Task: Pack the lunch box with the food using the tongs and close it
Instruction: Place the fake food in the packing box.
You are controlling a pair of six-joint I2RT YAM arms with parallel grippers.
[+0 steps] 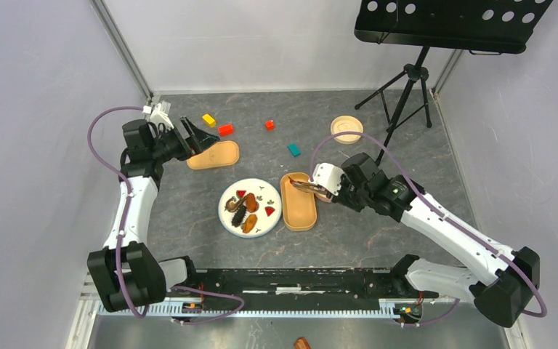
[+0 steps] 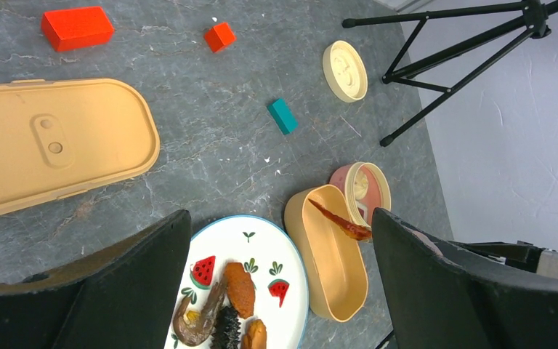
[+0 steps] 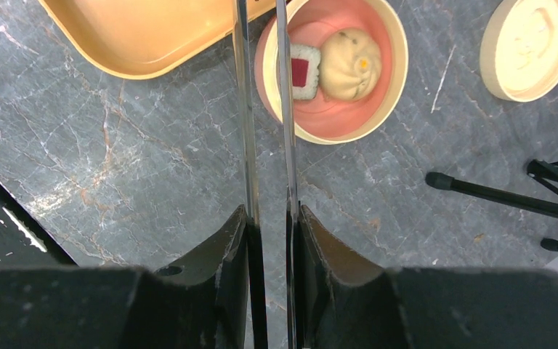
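My right fingers [image 3: 320, 251] pinch slim dark-grey metal tongs [image 3: 245, 109]; left fingers [image 2: 102, 291] spread. Tan oval lunch box [image 2: 334, 280] looks nearly empty, flat tan lid [image 2: 102, 131] off.

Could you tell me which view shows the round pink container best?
Right wrist: the round container is seen from above, bun inside. Left wrist shows it small, obliquely; overhead, the right gripper mostly hides it.

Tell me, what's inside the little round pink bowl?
A pale steamed bun and a white rice roll with a red middle sit in the round bowl. The tongs cross its left edge, hiding a strip there.
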